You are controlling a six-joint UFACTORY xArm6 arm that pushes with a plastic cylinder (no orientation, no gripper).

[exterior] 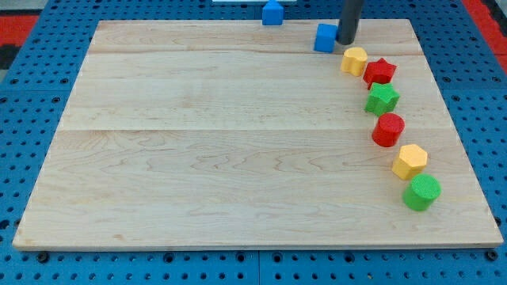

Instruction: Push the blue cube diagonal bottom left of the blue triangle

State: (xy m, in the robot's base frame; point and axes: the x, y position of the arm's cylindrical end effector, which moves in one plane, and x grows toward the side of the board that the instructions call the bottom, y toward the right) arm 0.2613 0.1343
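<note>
The blue cube (325, 38) sits near the top edge of the wooden board (238, 142), right of centre. The blue triangle (272, 13) lies at the view's top, up and to the left of the cube, at the board's top edge. My tip (345, 41) rests on the board right against the cube's right side. The dark rod rises from it out of the view's top.
A curved line of blocks runs down the board's right side: a yellow block (354, 60), a red star (379, 72), a green star (382, 99), a red cylinder (388, 130), a yellow hexagon (409, 161), a green cylinder (421, 192). A blue pegboard (47, 79) surrounds the board.
</note>
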